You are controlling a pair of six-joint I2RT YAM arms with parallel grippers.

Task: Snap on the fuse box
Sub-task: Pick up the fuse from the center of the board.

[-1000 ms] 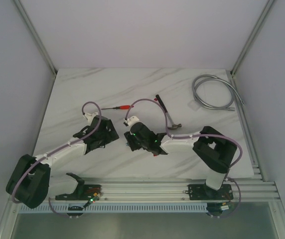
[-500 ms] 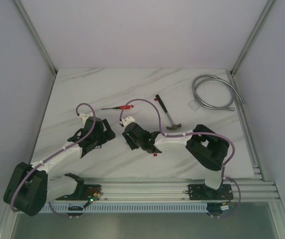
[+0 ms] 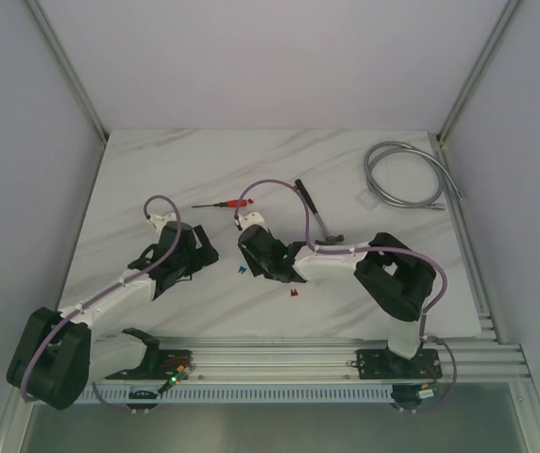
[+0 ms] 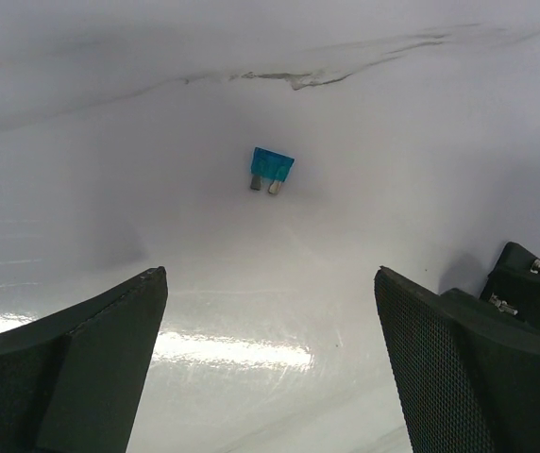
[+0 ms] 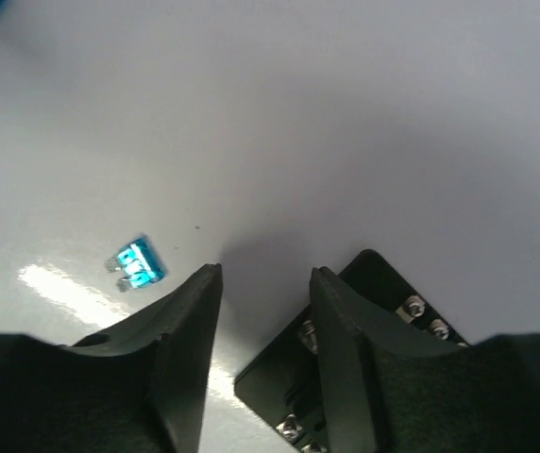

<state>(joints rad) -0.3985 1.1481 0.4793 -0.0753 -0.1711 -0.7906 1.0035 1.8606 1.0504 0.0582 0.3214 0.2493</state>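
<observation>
The fuse box (image 5: 383,288) is a black block with small metal screws. It lies on the white table under my right gripper (image 5: 265,269), whose fingers stand a narrow gap apart with nothing clamped. The right finger (image 5: 345,321) hangs over the box's left edge. In the top view the right gripper (image 3: 254,261) covers the box. My left gripper (image 4: 270,274) is wide open and empty, low over the table, also seen from above (image 3: 206,257). A black corner with metal bits (image 4: 532,288) at its right looks like the box.
A loose blue fuse (image 4: 272,168) lies between the grippers, also in the right wrist view (image 5: 138,264) and from above (image 3: 242,272). A red fuse (image 3: 294,295), a red-handled screwdriver (image 3: 227,204), a hammer (image 3: 317,219) and a coiled grey hose (image 3: 402,175) lie around.
My left gripper drew back to the left and has since held still. My right gripper shifted left, then back right and slightly farther away, uncovering the blue fuse.
</observation>
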